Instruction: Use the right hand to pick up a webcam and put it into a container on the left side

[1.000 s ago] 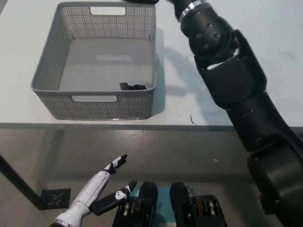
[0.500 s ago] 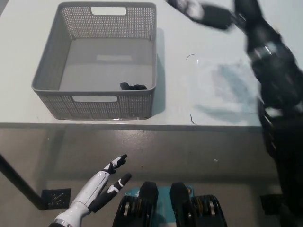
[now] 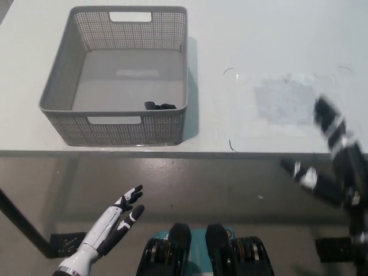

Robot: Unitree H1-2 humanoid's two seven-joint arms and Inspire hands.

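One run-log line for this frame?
webcam: inside basket | right hand: blurred, table's right edge | left hand: open, below table

The basket [image 3: 115,80] stands on the table [image 3: 259,46] toward its left, close to the near edge, with the webcam [image 3: 160,106] lying inside at its near right corner. The left hand [image 3: 112,221] is below the table edge at near left, the right hand [image 3: 330,158] at the right by the near edge.

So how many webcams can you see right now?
1. A small black webcam lies inside the grey basket, by its front wall on the right. The wall hides its lower part, so more could sit behind it.
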